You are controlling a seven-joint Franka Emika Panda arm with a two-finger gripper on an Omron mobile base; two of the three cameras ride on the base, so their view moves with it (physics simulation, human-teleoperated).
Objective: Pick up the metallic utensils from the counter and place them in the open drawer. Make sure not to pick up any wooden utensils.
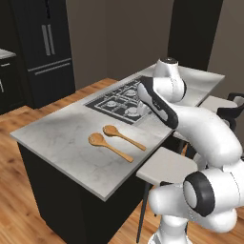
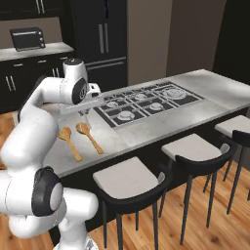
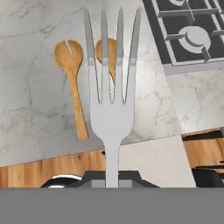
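Note:
My gripper (image 3: pixel 112 179) is shut on the handle of a silver-grey fork (image 3: pixel 111 109), whose tines point away from the hand. It hangs above the pale marbled counter (image 3: pixel 35 122), over its edge by the stools. Two wooden spoons (image 3: pixel 72 83) (image 3: pixel 109 52) lie side by side on the slab below the tines. From the base, the spoons (image 1: pixel 110 147) (image 2: pixel 71 141) lie left of the cooktop, and the gripper (image 2: pixel 83 110) hovers off to one side of them. The open drawer is out of view.
A black gas cooktop (image 1: pixel 119 102) (image 2: pixel 146 105) is set into the counter (image 1: pixel 62 138) beside the spoons. White-seated stools (image 2: pixel 127 178) (image 2: pixel 193 146) (image 1: pixel 167 164) line the near side. A dark fridge (image 1: pixel 47 43) stands behind, across the wood floor.

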